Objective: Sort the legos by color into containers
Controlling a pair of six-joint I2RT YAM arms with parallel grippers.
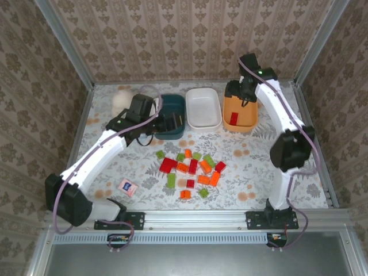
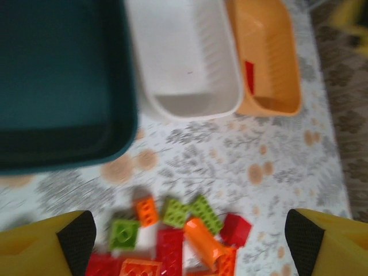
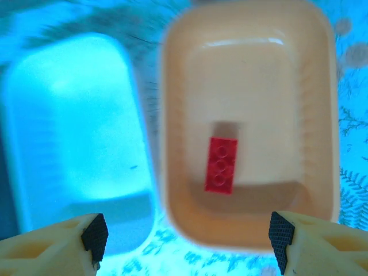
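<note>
Several red, orange and light green legos [image 1: 192, 169] lie in a loose pile at the table's middle. Behind them stand the dark teal tub [image 1: 171, 109], the white tub [image 1: 203, 107] and the orange tub [image 1: 248, 118]. One red brick [image 1: 234, 118] lies flat in the orange tub. My right gripper [image 3: 187, 236] hangs open above that tub's far end, the red brick [image 3: 221, 164] below it. My left gripper [image 1: 174, 122] is open at the teal tub's near edge. In the left wrist view, nothing sits between the left gripper's fingers [image 2: 72, 238], and the pile [image 2: 178, 238] lies far beneath.
A small pink-and-white card [image 1: 127, 187] lies at the near left of the table. A pale round object [image 1: 121, 100] sits at the back left, beside the left arm. Metal frame rails and wallpapered walls close in the table on three sides.
</note>
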